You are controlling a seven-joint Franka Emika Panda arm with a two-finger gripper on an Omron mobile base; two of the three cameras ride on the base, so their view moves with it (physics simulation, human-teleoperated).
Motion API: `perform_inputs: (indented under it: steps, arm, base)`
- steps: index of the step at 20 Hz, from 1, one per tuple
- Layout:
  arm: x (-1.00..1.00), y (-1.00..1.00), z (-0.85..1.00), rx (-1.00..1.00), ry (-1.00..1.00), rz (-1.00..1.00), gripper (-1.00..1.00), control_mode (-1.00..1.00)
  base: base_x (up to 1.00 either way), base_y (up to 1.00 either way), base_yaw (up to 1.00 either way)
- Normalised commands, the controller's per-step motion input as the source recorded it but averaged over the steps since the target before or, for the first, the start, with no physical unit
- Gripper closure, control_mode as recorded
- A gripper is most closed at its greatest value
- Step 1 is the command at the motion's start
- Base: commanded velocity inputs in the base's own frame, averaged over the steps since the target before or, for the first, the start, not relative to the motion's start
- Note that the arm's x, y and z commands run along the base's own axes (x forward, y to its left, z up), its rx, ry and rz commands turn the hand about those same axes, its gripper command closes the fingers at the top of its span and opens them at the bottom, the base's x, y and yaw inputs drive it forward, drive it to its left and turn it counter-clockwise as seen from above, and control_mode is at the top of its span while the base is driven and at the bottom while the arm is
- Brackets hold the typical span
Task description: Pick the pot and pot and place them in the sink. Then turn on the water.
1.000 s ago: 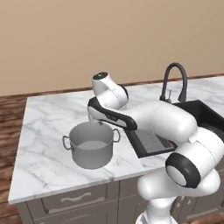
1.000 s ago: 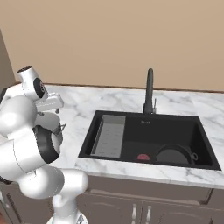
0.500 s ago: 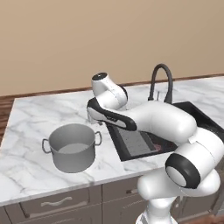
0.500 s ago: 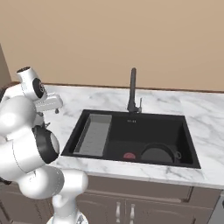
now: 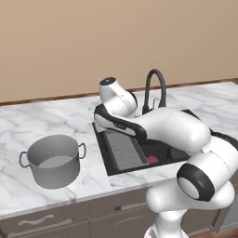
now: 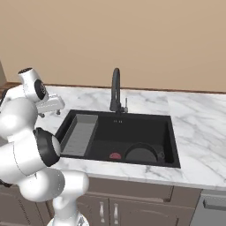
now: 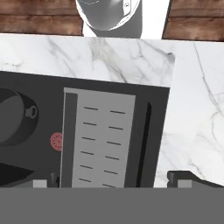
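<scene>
Plain tan wall behind a white marble tabletop. Grey cabinet drawers sit under its front edge, and the floor is dark wood planks.

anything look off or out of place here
Nothing is spilled, tipped or damaged. The grey stockpot stands upright on the marble counter, apart from the sink, while the dark pot already sits in the basin. No water runs from the faucet.

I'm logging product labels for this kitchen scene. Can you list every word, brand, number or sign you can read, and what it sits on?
None: there is no readable text.
The wide grey metal stockpot, the dark near-black pot, the black gooseneck faucet and the grey ribbed tray carry no words, numbers or signs.
</scene>
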Motion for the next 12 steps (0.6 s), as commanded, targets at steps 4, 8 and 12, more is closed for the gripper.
perform_inputs:
  steps: [4,8,12]
  arm:
    - [0.0,0.0,0.0,0.0,0.0,0.0,-1.0,1.0]
    - [0.0,0.0,0.0,0.0,0.0,0.0,-1.0,1.0]
    - [0.0,0.0,0.0,0.0,0.0,0.0,-1.0,1.0]
  base:
    - [0.17,-0.06,0.0]
    - [0.12,0.0,0.0]
    - [0.08,-0.12,0.01]
